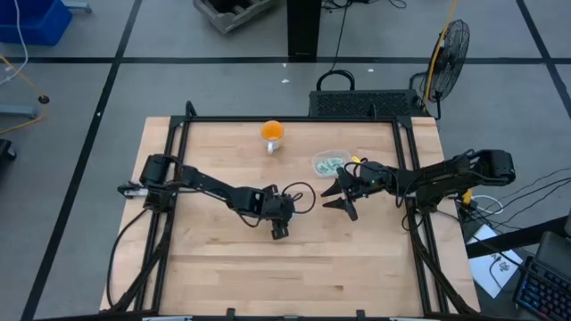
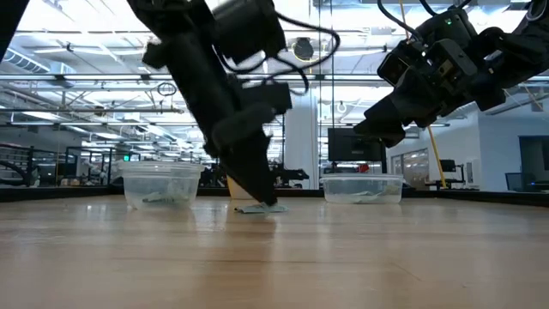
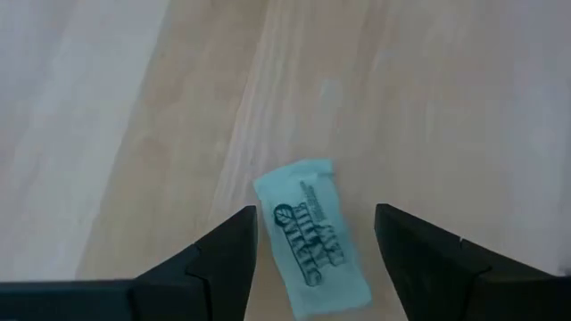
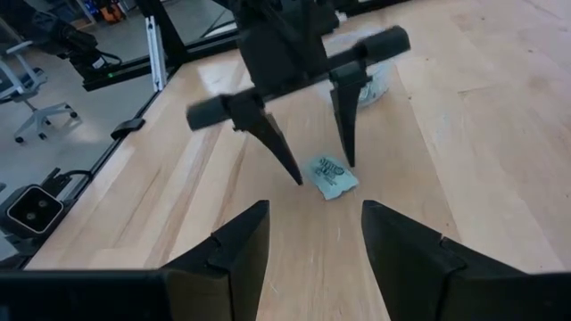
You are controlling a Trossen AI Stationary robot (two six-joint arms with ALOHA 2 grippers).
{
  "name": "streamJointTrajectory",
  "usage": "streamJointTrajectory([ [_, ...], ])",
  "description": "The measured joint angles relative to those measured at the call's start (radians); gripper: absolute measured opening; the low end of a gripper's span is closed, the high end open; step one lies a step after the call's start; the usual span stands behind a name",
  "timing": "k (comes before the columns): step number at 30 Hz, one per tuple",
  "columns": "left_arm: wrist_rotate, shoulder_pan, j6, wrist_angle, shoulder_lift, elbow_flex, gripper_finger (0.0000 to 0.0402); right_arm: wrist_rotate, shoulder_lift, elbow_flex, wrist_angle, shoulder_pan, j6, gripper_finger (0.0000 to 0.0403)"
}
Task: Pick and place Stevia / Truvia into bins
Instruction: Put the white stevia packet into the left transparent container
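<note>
A green-and-white Stevia sachet [image 3: 312, 236] lies flat on the wooden table near its middle. My left gripper [image 3: 312, 214] stands open over it, pointing steeply down, one fingertip on either side. The right wrist view shows these fingertips close beside the sachet [image 4: 332, 176]; I cannot tell whether either touches it. My right gripper [image 1: 343, 198] hangs open and empty to the right, above the table. One clear bin [image 1: 330, 163] holding sachets stands at the far right. A second clear bin [image 2: 163, 184] stands behind my left arm.
A white mug with an orange interior stands near the table's far edge. Black frame rails [image 1: 178, 143] run along the table's left, right and far sides. Bare wood [image 1: 294, 276] stretches toward the near edge.
</note>
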Motion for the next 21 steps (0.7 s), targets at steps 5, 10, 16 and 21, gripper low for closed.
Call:
streamJointTrajectory([
  [5,-0.002,0.008,-0.018,0.008,0.035,0.003,0.0235,0.000,0.000,0.000,0.003,0.000,0.007,0.0171],
  [10,0.002,0.015,-0.054,0.010,0.039,0.003,0.0235,0.000,0.000,0.000,0.003,0.000,0.007,0.0171],
  [16,0.002,0.015,-0.044,0.006,0.040,0.003,0.0234,0.000,0.000,0.000,0.003,0.000,0.007,0.0171],
  [21,0.001,0.016,-0.045,0.005,0.041,0.002,0.0234,0.000,0.000,0.000,0.003,0.000,0.007,0.0171],
])
